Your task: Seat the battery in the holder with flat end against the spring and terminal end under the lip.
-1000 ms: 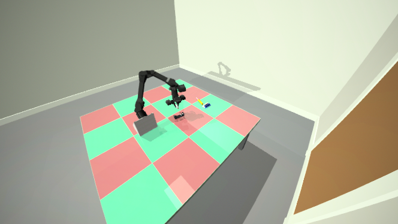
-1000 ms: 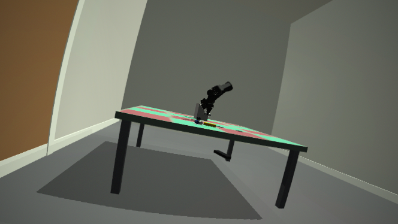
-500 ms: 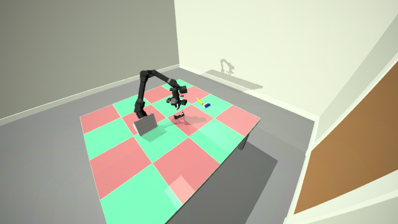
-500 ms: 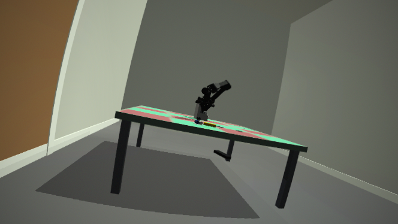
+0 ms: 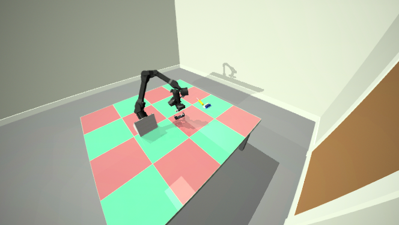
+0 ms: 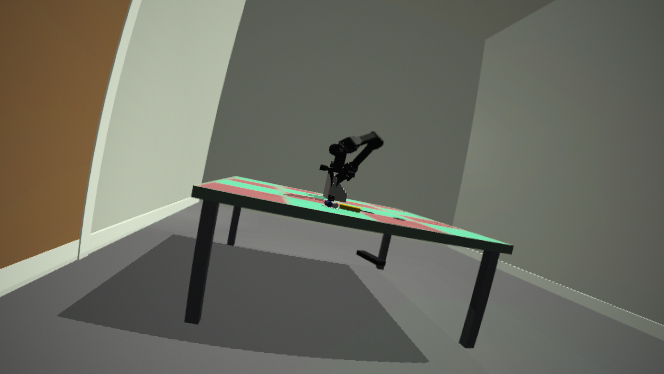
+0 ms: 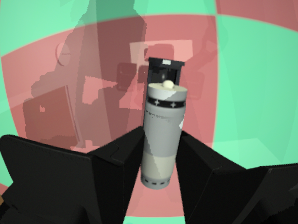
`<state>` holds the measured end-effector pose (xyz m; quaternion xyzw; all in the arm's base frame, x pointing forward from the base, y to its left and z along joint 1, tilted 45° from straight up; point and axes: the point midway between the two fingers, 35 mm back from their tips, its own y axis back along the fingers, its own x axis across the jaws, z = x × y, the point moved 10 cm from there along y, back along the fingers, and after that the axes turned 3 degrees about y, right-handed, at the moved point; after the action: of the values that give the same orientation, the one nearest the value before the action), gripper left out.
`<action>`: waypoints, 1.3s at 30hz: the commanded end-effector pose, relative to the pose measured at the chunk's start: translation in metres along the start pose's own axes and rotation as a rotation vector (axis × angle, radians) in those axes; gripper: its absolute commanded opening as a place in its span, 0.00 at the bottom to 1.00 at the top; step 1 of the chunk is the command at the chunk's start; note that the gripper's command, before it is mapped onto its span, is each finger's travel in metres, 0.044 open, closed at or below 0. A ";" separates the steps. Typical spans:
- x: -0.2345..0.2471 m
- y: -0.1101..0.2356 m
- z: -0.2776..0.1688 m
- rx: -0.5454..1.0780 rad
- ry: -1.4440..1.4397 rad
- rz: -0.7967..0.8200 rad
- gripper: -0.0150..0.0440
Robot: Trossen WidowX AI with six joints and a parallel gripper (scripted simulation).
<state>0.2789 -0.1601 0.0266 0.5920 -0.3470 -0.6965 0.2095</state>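
Battery (image 7: 162, 132) placement is viewed over the checkered counter (image 5: 126, 168). It is clamped between the nearly closed dark fingers, held above the counter, its terminal end pointed toward the black holder (image 7: 164, 66) below.

Checkered table (image 5: 126, 156) with holder (image 5: 179, 116), screwdriver (image 5: 200, 101)

Setting, as I saw it: a bare indoor test room. Grey floor (image 5: 45, 168), plain pale walls (image 5: 270, 39) with light skirting, a brown panel (image 5: 357, 141) at right of the top view. One dark-legged table (image 6: 202, 260), its top checkered pink and green, stood mid-room. I noted no household furnishings.
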 end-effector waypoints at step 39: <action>0.001 -0.056 -0.034 -0.373 -0.001 -0.026 0.37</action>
<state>0.3163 -0.1326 -0.0153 0.5480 -0.2114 -0.7516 0.3002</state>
